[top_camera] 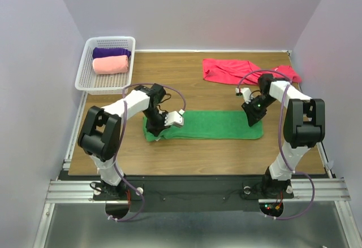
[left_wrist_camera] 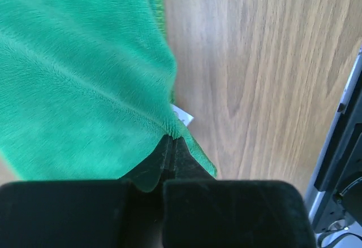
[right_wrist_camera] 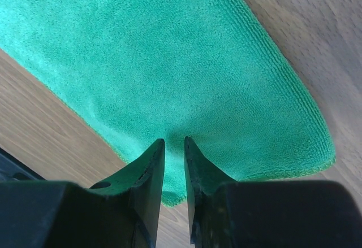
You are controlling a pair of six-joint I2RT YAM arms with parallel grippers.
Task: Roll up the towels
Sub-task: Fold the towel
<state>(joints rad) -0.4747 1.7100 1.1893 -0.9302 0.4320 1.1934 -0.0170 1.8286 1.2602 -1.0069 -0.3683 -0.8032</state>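
The green towel (top_camera: 209, 125) lies flat and lengthwise across the middle of the table. My left gripper (top_camera: 156, 128) is shut on its left end, and the left wrist view shows the jaws pinching a pucker of the green towel (left_wrist_camera: 85, 73) at my left gripper (left_wrist_camera: 171, 139), beside a white tag (left_wrist_camera: 182, 114). My right gripper (top_camera: 253, 116) is at the right end. In the right wrist view my right gripper (right_wrist_camera: 174, 142) has its jaws a narrow gap apart, tips down on the green towel (right_wrist_camera: 186, 56) with nothing between them. The crimson towel (top_camera: 237, 70) lies crumpled at the back.
A white mesh basket (top_camera: 86, 73) stands at the back left and holds a rolled purple towel (top_camera: 111, 52) and a rolled salmon-pink towel (top_camera: 110, 64). Bare wood table (top_camera: 192, 155) lies in front of the green towel. Walls close in both sides.
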